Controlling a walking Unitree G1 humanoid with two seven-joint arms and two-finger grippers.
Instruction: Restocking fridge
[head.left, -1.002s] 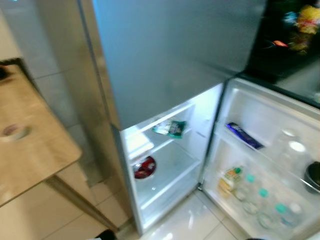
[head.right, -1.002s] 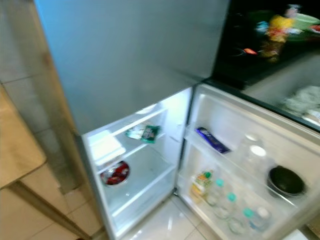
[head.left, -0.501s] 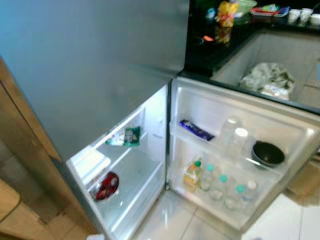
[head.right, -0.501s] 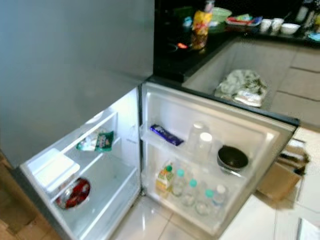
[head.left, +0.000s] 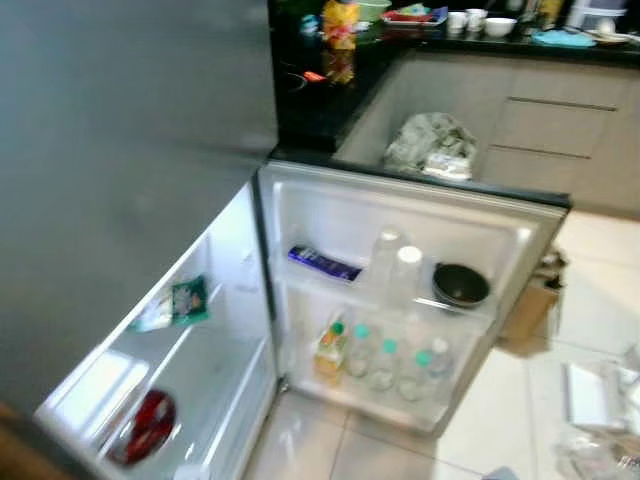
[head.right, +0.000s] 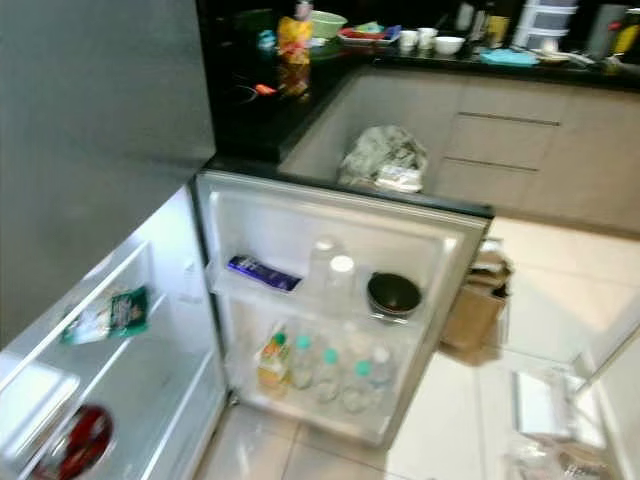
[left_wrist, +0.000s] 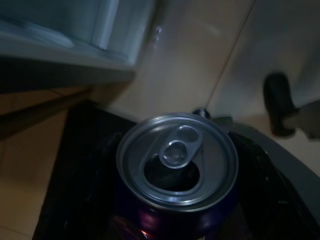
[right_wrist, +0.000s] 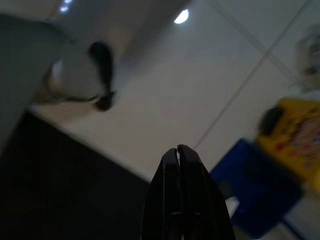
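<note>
Item 1, nearest: left end effector (left_wrist: 175, 210), gripped around a dark blue drink can (left_wrist: 176, 170), pull-tab top facing the wrist camera, carried low over the tiled floor (left_wrist: 200, 55). This is the stock to place.

Item 2: right end effector (right_wrist: 178, 200), fingers pressed together, holding nothing, hanging above the floor.

Item 3: fridge (head.left: 120, 150), lower door (head.right: 340, 300) swung wide. Door racks carry a blue packet (head.right: 262, 272), a dark bowl (head.right: 394, 294) and a row of bottles (head.right: 330, 372). Inner shelf (head.left: 200, 340) holds a green packet (head.left: 186, 299); red item (head.left: 148, 425) below.

Item 4, far: kitchen bench (head.right: 330, 60), cluttered.

Handling note: views blurred; judged best to steady the stance first, keep the can upright, and aim for the free inner-shelf space.
</note>
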